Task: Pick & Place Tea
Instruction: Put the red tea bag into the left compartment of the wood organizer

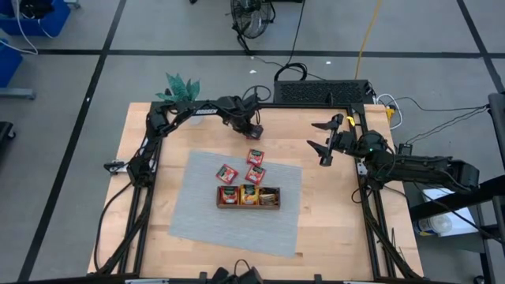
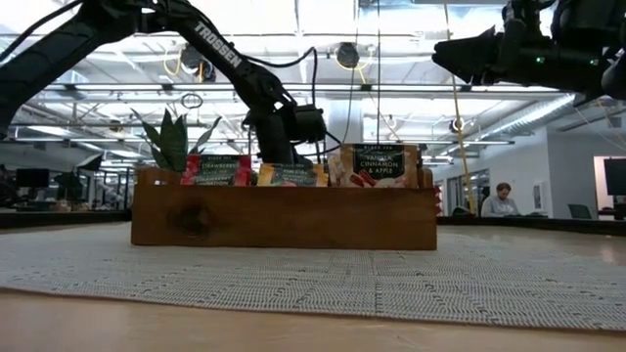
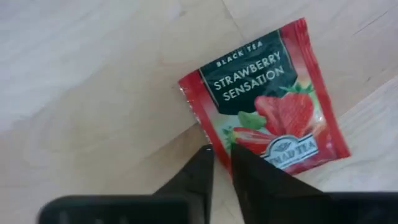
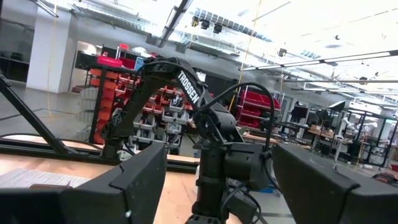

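— Which step is this, do you reckon?

— The pick, I'd say. The left gripper (image 3: 222,155) is down on the bare wood beyond the grey mat (image 1: 197,213), its fingers nearly together and at the lower edge of a red strawberry tea sachet (image 3: 267,102).

— Is it off the table yet?

— Can't tell; it looks flat on the wood. Next it needs lifting clear and carrying back to the wooden tray (image 1: 248,205), where other packets already stand in the compartments.

— How does it lie?

— Flat, label up, tilted, its longer side running slantwise away from the fingers, the black-tea end farthest from them.

— And the rest?

— Three red sachets (image 1: 254,156) lie loose on the mat behind the tray. The right gripper (image 1: 324,140) waits off the mat on its own side, jaws spread wide, holding nothing.
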